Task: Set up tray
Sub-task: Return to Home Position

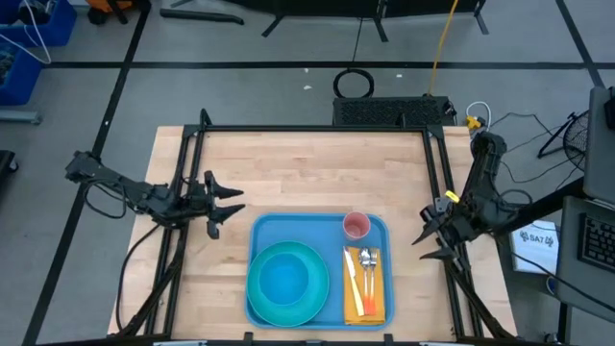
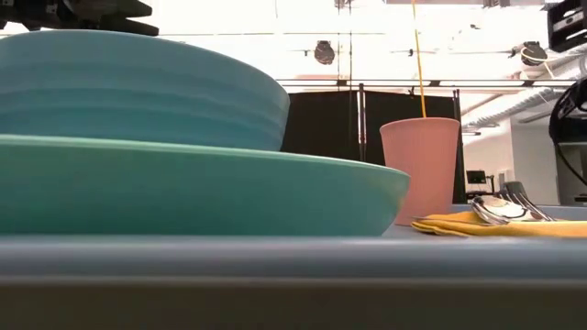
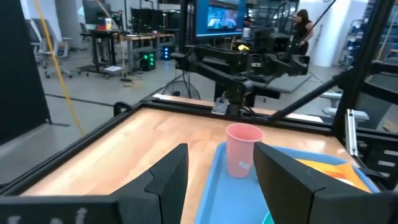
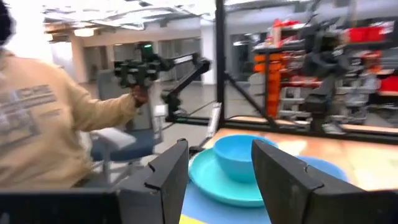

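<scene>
**Blue tray looks set; only homing left**

Blue tray (image 1: pixel 307 229) sits front-centre on the table (image 1: pixel 288 173). It holds a plate (image 2: pixel 183 197) w/ bowl (image 2: pixel 138 92) on the left, a pink cup (image 1: pixel 356 226) at the back, and cutlery (image 1: pixel 363 274) on the yellow napkin (image 1: pixel 377 309) at right. You've prob. nothing left to place.

Left end effector (image 1: pixel 236 203) hovers just left of the tray, fingers apart, empty. Right end effector (image 1: pixel 423 248) hangs by the table's right edge, also apart, holding nothing. Both point inward.
</scene>
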Robot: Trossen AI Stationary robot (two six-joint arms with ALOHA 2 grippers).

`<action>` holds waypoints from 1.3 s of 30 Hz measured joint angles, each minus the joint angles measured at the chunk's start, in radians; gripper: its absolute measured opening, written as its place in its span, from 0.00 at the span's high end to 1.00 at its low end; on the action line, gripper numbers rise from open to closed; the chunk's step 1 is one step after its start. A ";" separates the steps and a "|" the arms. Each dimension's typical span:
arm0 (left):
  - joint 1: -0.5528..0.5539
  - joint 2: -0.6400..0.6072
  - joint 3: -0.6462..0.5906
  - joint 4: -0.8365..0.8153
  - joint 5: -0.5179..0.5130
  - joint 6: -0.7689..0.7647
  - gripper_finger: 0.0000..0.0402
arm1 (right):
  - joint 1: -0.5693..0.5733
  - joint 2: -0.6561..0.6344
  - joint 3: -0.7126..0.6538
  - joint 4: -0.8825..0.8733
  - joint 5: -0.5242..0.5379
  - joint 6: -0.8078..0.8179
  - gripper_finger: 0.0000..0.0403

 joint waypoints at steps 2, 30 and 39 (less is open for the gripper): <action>0.000 0.000 0.000 -0.004 -0.001 -0.009 0.54 | 0.000 -0.013 0.000 -0.040 -0.034 0.020 0.59; 0.065 -0.001 0.000 -0.155 -0.016 -0.099 0.54 | -0.641 -0.016 -0.039 -0.096 -0.105 -0.025 0.59; 0.137 -0.002 0.000 -0.166 0.049 -0.081 0.54 | -1.142 0.039 -0.058 0.001 -0.586 0.035 0.59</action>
